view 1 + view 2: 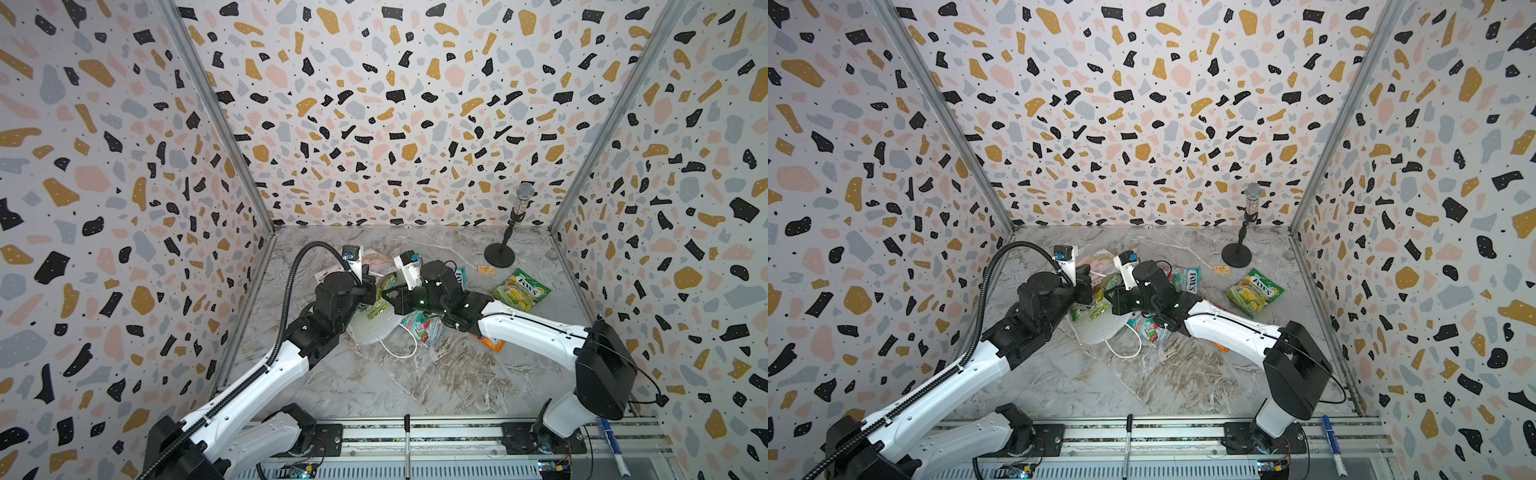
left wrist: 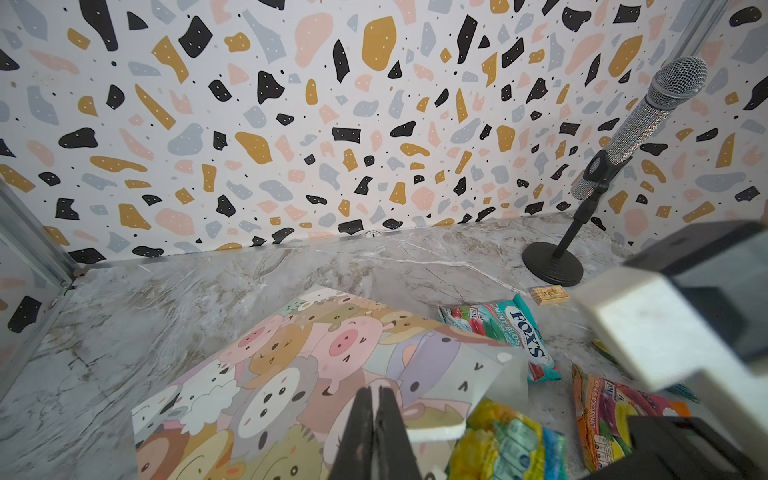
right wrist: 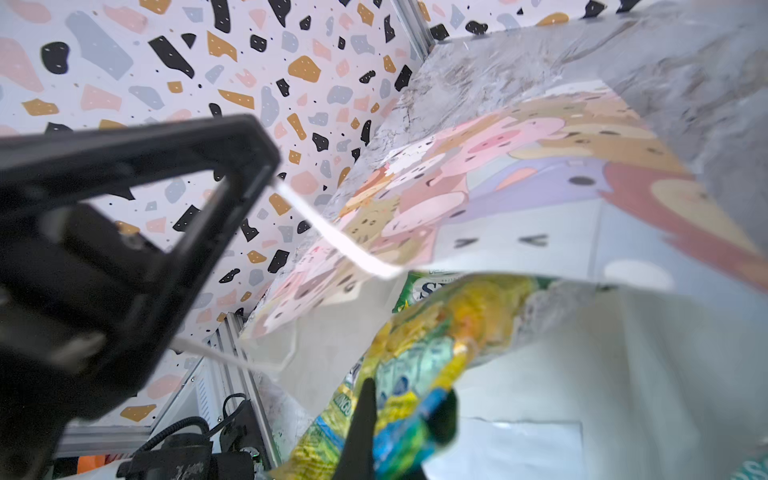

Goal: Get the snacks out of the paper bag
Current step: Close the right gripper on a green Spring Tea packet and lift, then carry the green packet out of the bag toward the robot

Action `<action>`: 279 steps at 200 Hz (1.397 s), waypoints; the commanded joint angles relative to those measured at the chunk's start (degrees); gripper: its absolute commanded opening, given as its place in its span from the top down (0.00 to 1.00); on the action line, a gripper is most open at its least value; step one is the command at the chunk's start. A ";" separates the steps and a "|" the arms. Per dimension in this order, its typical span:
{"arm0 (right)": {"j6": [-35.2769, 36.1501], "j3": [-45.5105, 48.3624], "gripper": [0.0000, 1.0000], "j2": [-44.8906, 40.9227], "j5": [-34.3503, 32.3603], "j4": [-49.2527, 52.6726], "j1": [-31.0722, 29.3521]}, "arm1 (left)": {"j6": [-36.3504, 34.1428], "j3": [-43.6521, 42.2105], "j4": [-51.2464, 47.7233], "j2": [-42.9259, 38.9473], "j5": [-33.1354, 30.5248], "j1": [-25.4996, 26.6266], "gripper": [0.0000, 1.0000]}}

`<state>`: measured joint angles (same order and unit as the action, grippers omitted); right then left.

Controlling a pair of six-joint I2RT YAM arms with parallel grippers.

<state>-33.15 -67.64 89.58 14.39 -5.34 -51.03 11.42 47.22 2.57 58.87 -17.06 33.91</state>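
The paper bag (image 1: pixel 374 330) (image 1: pixel 1096 330) lies on its side on the marble table, cartoon-animal side (image 2: pixel 291 374) up, mouth toward the right arm. My left gripper (image 1: pixel 371 286) (image 1: pixel 1090 291) (image 2: pixel 377 392) is shut on the bag's upper rim and lifts it. My right gripper (image 1: pixel 384 297) (image 1: pixel 1106 297) (image 3: pixel 409 395) is shut on a green-yellow snack (image 3: pixel 415 345) (image 2: pixel 507 444) at the bag's mouth, part of it still under the raised paper (image 3: pixel 498 187). Other snacks lie outside: green-yellow (image 1: pixel 521 289), teal-red (image 1: pixel 424 328) (image 2: pixel 511 332), orange-pink (image 1: pixel 490 343) (image 2: pixel 611 419).
A microphone on a round black stand (image 1: pixel 515 224) (image 2: pixel 623 137) sits at the back right, with a small tan box (image 1: pixel 485 269) beside its base. The bag's white cord handle (image 1: pixel 399 353) trails toward the front. Patterned walls close three sides; two pens (image 1: pixel 407 440) lie on the front rail.
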 commanded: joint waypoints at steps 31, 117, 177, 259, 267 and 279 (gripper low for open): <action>7.23 -4.67 1.00 -8.99 3.56 7.98 0.31 | 0.45 -0.02 1.30 0.13 -1.52 0.19 1.00; 11.14 -7.03 1.00 -20.34 8.21 20.67 7.29 | 0.49 0.15 1.05 -0.07 -1.35 0.19 1.00; 14.76 -1.44 1.00 -29.14 9.28 32.39 16.03 | 0.54 0.32 0.82 -0.37 -0.99 0.24 1.00; 11.59 15.54 1.00 -36.64 16.05 34.03 18.23 | 0.32 0.50 0.49 -0.47 -0.90 0.19 1.00; 11.04 17.08 1.00 -37.20 16.72 33.75 18.22 | 0.31 0.50 0.37 -0.46 -0.95 0.23 1.00; 10.49 19.37 1.00 -38.08 17.60 33.35 18.23 | 0.18 0.52 0.31 -0.58 -0.92 0.24 1.00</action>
<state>-20.86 -50.33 54.54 27.66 30.06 -32.99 11.62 47.22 1.52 58.94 -17.26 33.91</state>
